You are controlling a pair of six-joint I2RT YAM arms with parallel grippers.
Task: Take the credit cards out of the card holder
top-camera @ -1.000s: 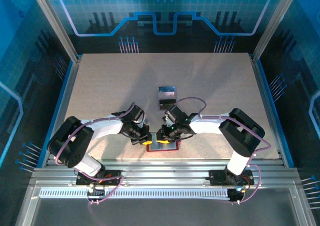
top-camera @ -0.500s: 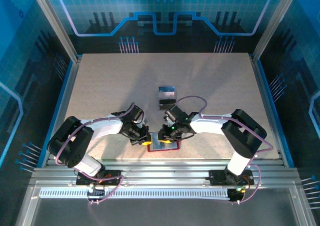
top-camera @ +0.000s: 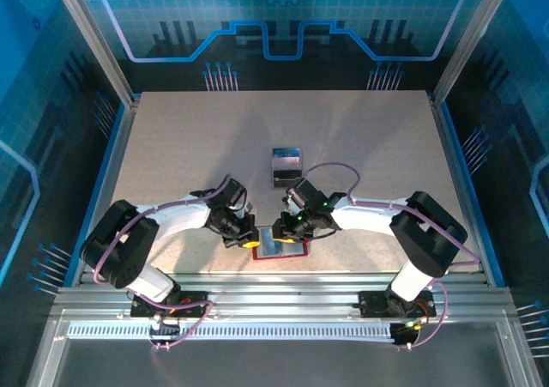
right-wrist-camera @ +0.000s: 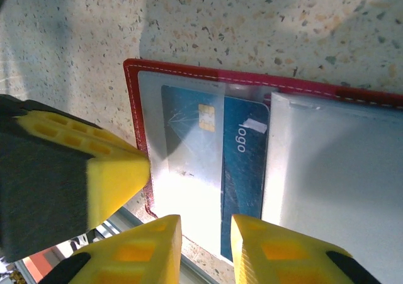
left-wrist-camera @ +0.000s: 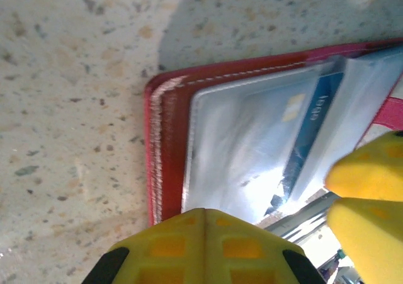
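Where the two arms meet at the near edge of the table (top-camera: 171, 147), open and flat on the speckled top: the card holder (top-camera: 281, 248), red border around, pale pockets facing up. Sits right at the table's front edge, just beside the metal rail (top-camera: 343, 277).

Holds a blue-and-white credit card (right-wrist-camera: 242, 170) in the left-hand clear pocket, with the chip and the word "logo" showing through the plastic. Runs lengthwise down the pocket, lower end reaching the right gripper's fingertips. Beside it, to the right, a pale grey pocket (right-wrist-camera: 334, 170), contents not readable under the glare.

Farther back, near the middle of the table and well apart from the holder: a small stack of credit cards (top-camera: 286, 166), dark and grey.

At the holder's left side, the left gripper (top-camera: 249, 239). Touches the holder's red left edge with one yellow finger (right-wrist-camera: 113, 170), as seen from the right wrist. Shows yellow fingers (left-wrist-camera: 201, 246) closed together in its own view, the holder's stitched corner just beyond them. Cannot tell whether clamped on that edge or only pressing on it.

Over the holder's near edge, the right gripper (top-camera: 276, 232). Points down at the clear pocket with fingers (right-wrist-camera: 145, 246) slightly parted, a narrow gap between them, gripping nothing.
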